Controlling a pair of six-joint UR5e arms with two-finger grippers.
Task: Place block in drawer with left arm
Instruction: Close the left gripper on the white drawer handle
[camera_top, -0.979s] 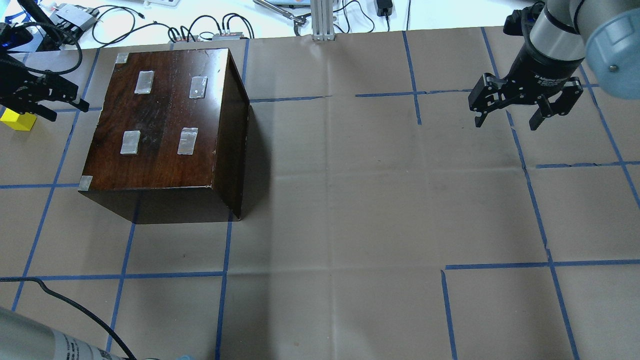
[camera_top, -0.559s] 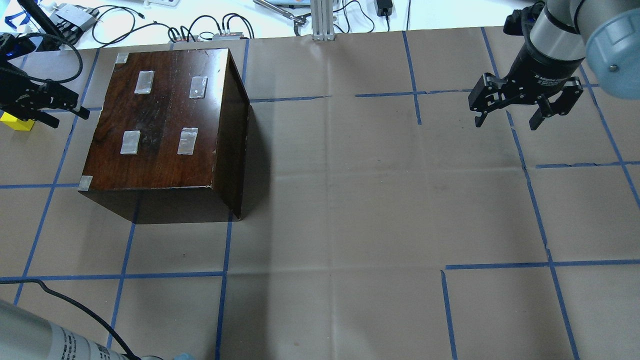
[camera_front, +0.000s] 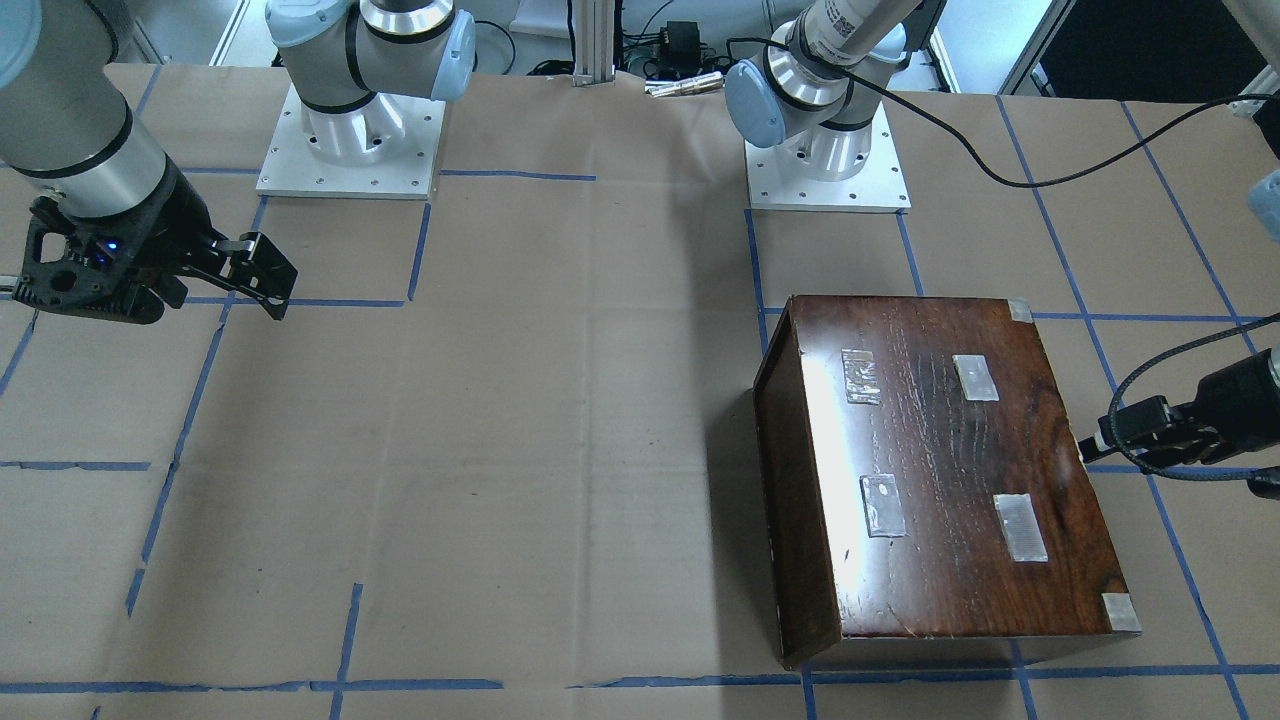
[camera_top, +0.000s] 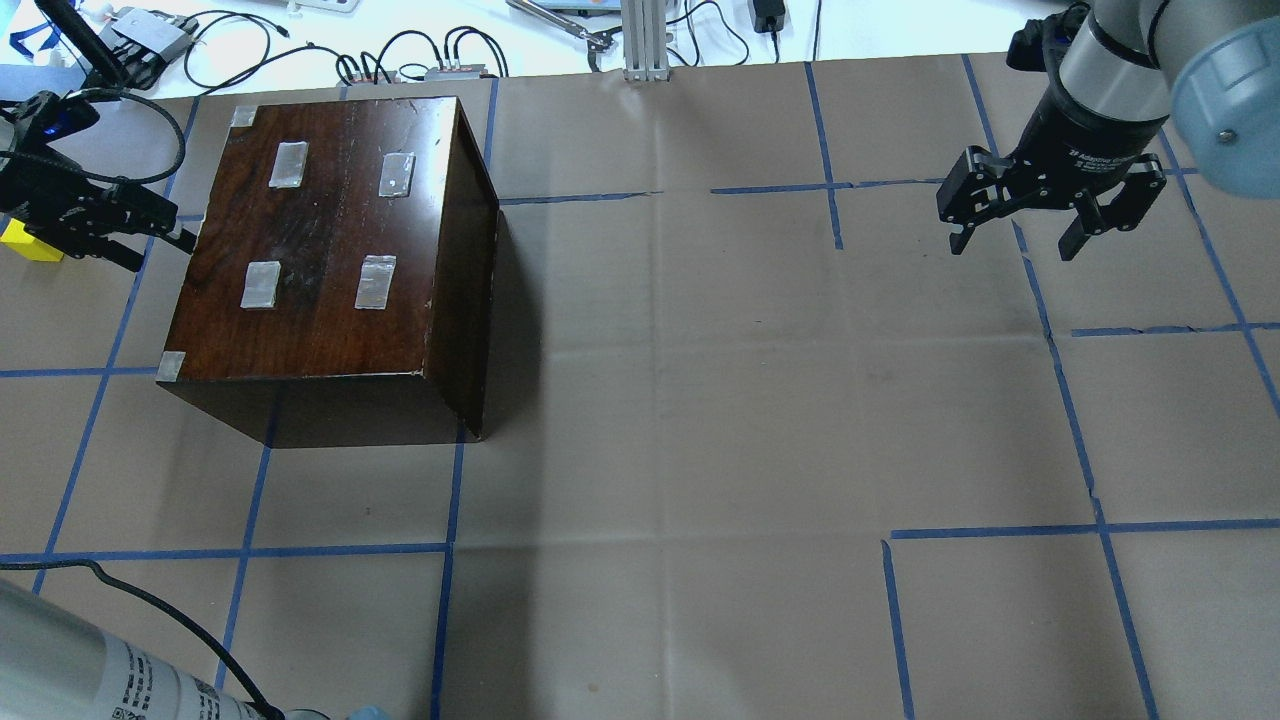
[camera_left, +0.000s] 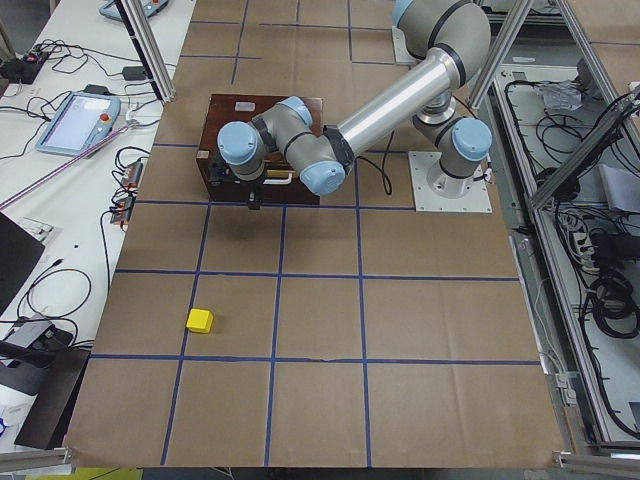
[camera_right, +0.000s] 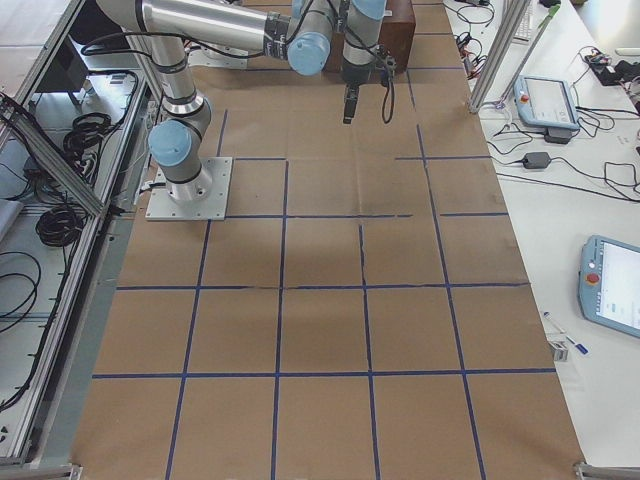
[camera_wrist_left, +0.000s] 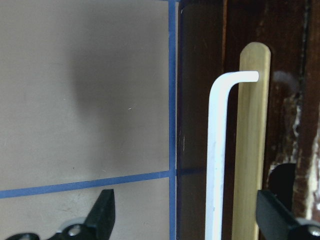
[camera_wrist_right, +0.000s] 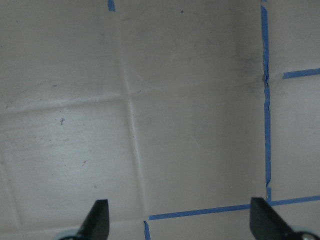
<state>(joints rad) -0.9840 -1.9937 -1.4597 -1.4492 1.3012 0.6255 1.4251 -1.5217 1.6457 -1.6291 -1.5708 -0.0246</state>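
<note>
The yellow block (camera_top: 28, 243) lies on the paper left of the dark-brown cabinet (camera_top: 320, 240); it also shows in the exterior left view (camera_left: 199, 320). The drawer is shut. Its dark front (camera_wrist_left: 197, 125) fills the right part of the left wrist view, with a white bent handle (camera_wrist_left: 216, 150) and a pale wood strip (camera_wrist_left: 251, 150). My left gripper (camera_top: 158, 250) is open and empty. It points mostly down beside the cabinet's drawer face, its fingertips close to it, the block behind it. My right gripper (camera_top: 1012, 245) is open and empty above bare paper at the far right.
Clear tape patches (camera_top: 375, 281) sit on the cabinet top. Cables and small devices (camera_top: 400, 65) lie beyond the table's far edge. The left arm's black cable (camera_front: 1000, 165) loops over the table near its base. Blue tape lines grid the brown paper.
My left gripper has moved down beside the cabinet's drawer face. The block lies where it was. The right arm has not moved.
</note>
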